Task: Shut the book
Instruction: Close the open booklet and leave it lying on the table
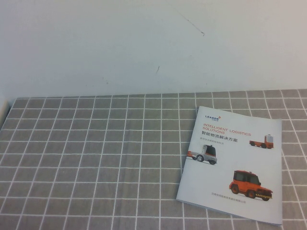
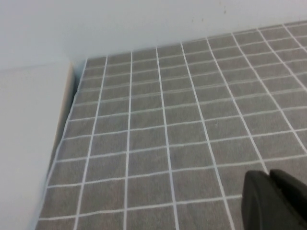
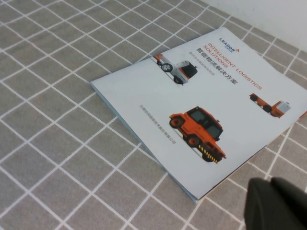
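Book (image 1: 230, 165): closed, cover up, flat on checked cloth (image 1: 96, 158), 4 o'clock. Left gripper (image 2: 268, 176) over bare cloth, right gripper (image 3: 271, 182) beside book's corner: both pinched together, empty, likely parked because the job looks finished.

Closed book (image 3: 201, 103) (cover up) beside right gripper (image 3: 274, 194)

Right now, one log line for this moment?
book: closed, cover up, right side | left tool: over bare cloth | right tool: near book corner, no contact
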